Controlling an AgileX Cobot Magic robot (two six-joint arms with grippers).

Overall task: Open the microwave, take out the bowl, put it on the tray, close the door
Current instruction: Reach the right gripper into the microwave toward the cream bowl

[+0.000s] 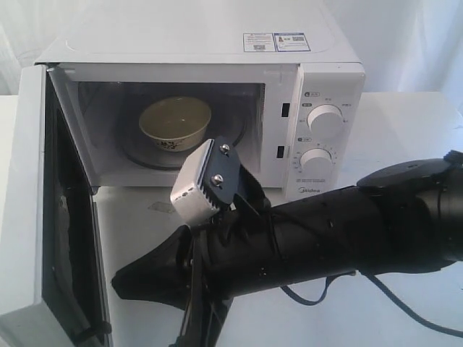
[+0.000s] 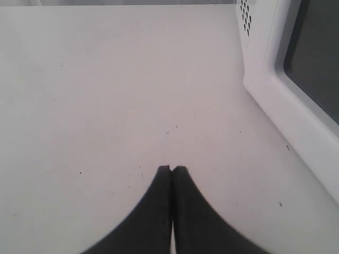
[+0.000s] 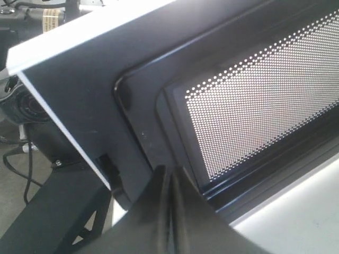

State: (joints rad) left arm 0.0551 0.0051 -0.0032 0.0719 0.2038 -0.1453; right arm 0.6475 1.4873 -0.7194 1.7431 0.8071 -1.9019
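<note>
White tabletop bears one microwave, one bowl inside, two dials.

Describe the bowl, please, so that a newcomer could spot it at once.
Start at the white microwave, whose door hangs open on the left. The bowl sits inside it. It is the only loose thing there: round, cream, with a small dark pattern outside.

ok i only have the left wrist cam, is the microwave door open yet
observer: yes, the door is swung wide open, at the left of the exterior view.
operator: is the bowl inside
observer: yes, the bowl sits upright inside the microwave, with nothing gripping it.
operator: and the right gripper
observer: the right gripper is shut and empty, its tips pointing at the door's inner face.
</note>
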